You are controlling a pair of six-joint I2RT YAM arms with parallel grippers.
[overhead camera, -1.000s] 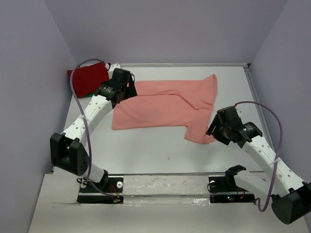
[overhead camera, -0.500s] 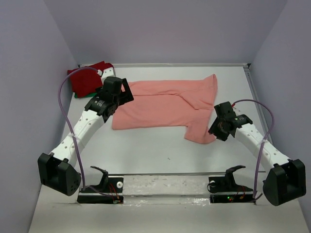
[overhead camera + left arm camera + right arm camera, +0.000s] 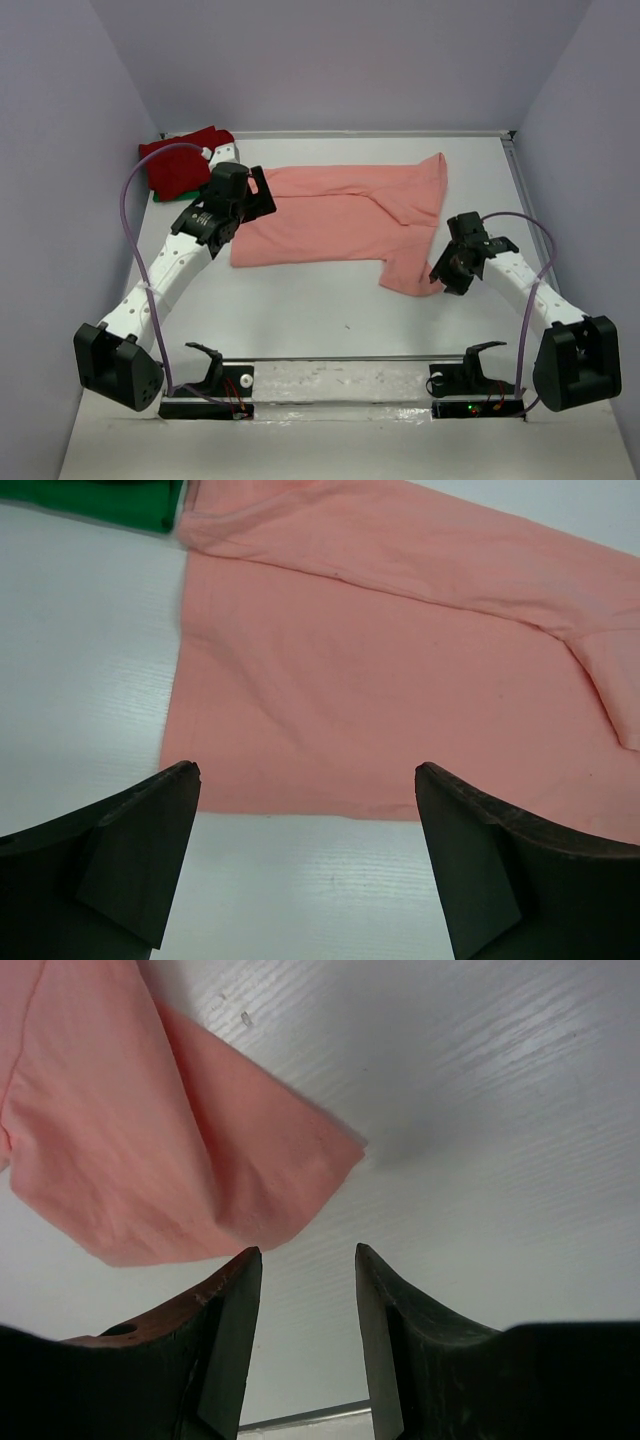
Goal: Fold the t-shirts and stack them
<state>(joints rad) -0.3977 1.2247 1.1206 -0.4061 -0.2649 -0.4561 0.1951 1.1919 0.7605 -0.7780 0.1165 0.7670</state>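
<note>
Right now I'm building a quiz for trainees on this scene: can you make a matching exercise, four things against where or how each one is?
1 salmon-pink t-shirt
2 dark red t-shirt
3 green t-shirt
4 left hand

A peeking out under another shirt
B open wide, holding nothing
C spread across the middle of the table
D bunched in the far left corner

Pairs: 1-C, 2-D, 3-A, 4-B

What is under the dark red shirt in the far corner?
Only a green cloth edge peeks out beneath the dark red shirt; the rest is covered.
</note>
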